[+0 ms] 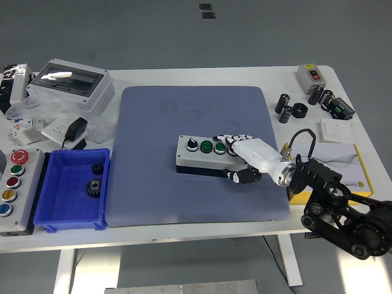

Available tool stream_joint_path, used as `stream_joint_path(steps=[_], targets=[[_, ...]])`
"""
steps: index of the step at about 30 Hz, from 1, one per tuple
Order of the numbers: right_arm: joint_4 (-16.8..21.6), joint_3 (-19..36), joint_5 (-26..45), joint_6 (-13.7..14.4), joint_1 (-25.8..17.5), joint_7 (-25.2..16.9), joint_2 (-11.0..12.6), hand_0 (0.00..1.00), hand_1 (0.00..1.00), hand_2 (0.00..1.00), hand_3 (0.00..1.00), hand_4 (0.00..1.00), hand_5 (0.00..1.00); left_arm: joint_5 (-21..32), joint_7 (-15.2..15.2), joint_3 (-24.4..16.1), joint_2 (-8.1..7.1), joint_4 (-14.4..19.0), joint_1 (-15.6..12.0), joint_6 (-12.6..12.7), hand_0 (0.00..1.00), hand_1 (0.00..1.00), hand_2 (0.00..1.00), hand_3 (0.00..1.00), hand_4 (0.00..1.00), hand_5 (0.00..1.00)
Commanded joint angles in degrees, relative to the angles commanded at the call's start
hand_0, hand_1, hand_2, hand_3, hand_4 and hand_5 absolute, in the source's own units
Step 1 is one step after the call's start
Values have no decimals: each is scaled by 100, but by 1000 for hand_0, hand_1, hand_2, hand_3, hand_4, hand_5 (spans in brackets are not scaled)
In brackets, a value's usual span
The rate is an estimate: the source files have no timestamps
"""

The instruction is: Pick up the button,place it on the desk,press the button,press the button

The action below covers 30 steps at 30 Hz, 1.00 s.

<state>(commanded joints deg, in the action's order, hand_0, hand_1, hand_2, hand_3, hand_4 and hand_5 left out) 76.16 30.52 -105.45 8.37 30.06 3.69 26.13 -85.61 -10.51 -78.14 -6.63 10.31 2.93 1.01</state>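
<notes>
The button box [207,156] lies flat on the grey mat [196,153], a little right of the mat's middle and nearer its front edge than its back. Its long axis runs left to right across the mat, tilted slightly so the right end sits a touch closer to the front edge. The top face points up, showing a black selector knob [192,144] at the left end, then two green buttons [206,146] side by side.

The right hand [245,156] comes in from the table's right front corner and covers the box's right end. Its fingers [236,139] are stretched out and lie over the top face at that end, touching or just above it, with the tips pointing left toward the green buttons; the thumb [240,177] is curled against the box's front side wall. Whether the hand is really clamping the box or only resting on it, I cannot tell.

A blue bin [73,190] with two dark gears [94,185] sits just beside the mat's left edge.
</notes>
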Motion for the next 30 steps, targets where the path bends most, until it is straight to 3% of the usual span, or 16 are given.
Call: stream_joint_path(steps=[9, 18, 22, 25, 30], targets=[[150, 43, 8, -26, 16, -84, 91, 977, 946, 998, 998, 670, 36, -4, 3, 6, 9, 0, -7, -10, 624, 597, 529, 588, 634, 157], [1028, 512, 738, -534, -59, -390, 493, 977, 945, 998, 998, 672, 39, -24, 18, -1, 11, 0, -13, -22, 624, 597, 527, 588, 633, 154], [1544, 954, 963, -888, -352, 2, 885, 979, 945, 998, 998, 674, 42, -6, 26, 4, 17, 0, -27, -17, 624, 596, 525, 588, 633, 155], [1913, 1303, 1260, -1405, -434, 582, 1074, 987, 946, 998, 998, 675, 46, -45, -7, -43, 22, 0, -50, -11, 624, 596, 523, 588, 632, 155], [2453, 1850, 1742, -2280, -364, 1470, 1109, 987, 946, 998, 998, 675, 46, -63, -15, -75, 18, 0, -48, -3, 624, 596, 523, 588, 632, 155]])
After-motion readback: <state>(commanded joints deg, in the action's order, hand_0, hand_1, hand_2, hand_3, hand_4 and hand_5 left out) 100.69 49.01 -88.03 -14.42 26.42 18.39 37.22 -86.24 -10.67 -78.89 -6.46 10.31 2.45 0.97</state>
